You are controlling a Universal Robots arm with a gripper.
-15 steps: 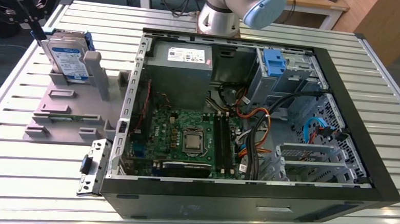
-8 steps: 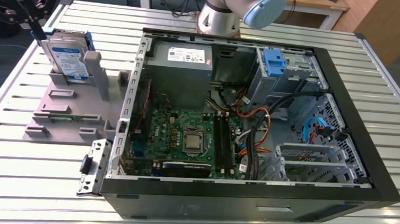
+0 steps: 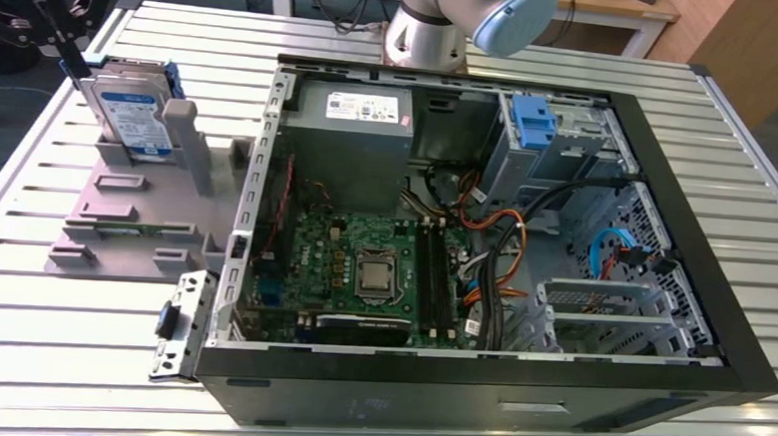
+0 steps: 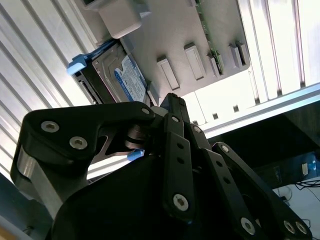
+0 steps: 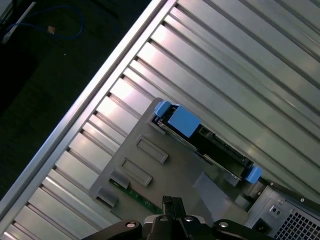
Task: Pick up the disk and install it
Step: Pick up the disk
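Standing upright in grey plastic stand (image 3: 122,214), flat silver disk (image 3: 131,110), end effector (image 3: 72,67) adj., not gripped

The ribbed aluminium table (image 3: 75,361) bears an open black computer case (image 3: 419,399), a grey plastic stand (image 3: 137,205) just beside it, and a small metal bracket (image 3: 181,327) by the case's corner.

Bench (image 3: 75,361) of ribbed aluminium slats, brightly lit, glare on its ridges; wooden tabletop (image 3: 600,3) and wooden cabinet (image 3: 757,48) behind it; dark floor (image 5: 40,65) alongside, a blue cable (image 5: 81,22) lying on it.
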